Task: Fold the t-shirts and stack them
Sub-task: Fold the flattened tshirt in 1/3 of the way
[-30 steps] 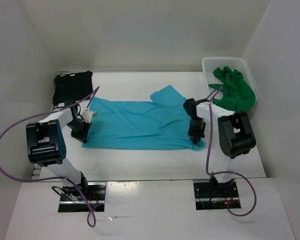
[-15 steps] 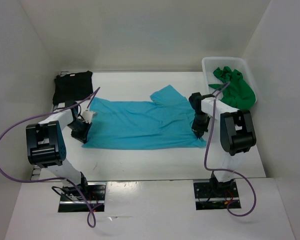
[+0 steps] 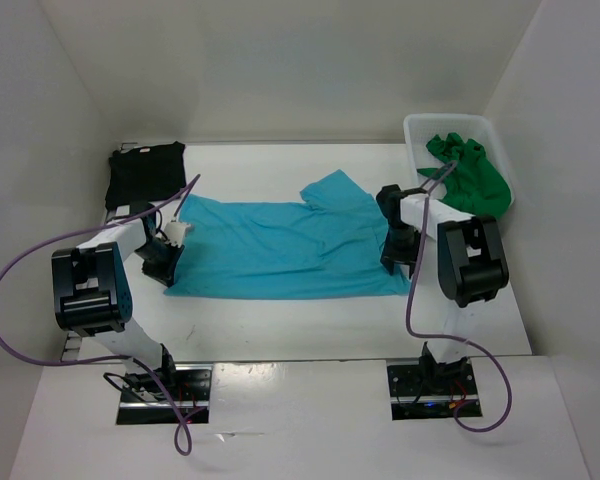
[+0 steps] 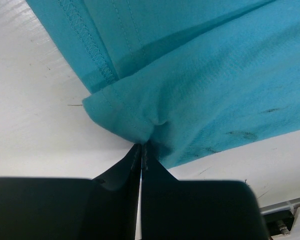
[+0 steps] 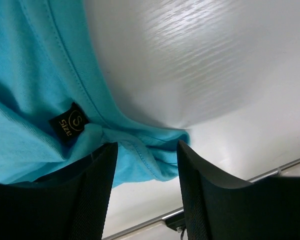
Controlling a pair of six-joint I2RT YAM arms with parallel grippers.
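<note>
The turquoise t-shirt (image 3: 280, 245) lies spread across the middle of the table, one sleeve pointing to the back. My left gripper (image 3: 165, 270) is shut on its near left corner (image 4: 135, 125), the cloth bunched at the closed tips (image 4: 141, 146). My right gripper (image 3: 397, 262) stands open over the near right corner; the folded hem (image 5: 155, 150) lies loose between the two fingers (image 5: 97, 170), with a black size label (image 5: 68, 124) beside it. A black t-shirt (image 3: 145, 173) lies folded at the back left. The green t-shirt (image 3: 467, 178) is heaped in the basket.
A white basket (image 3: 414, 130) stands at the back right against the wall. White walls close in the table on the left, back and right. Purple cables loop from both arms. The table's front edge with a metal rail (image 5: 190, 217) runs in front of the right fingers.
My right gripper has opened and let go of the turquoise shirt's right corner, and its arm drew back a little towards the rear. The left gripper stays shut on its corner, unmoved.
</note>
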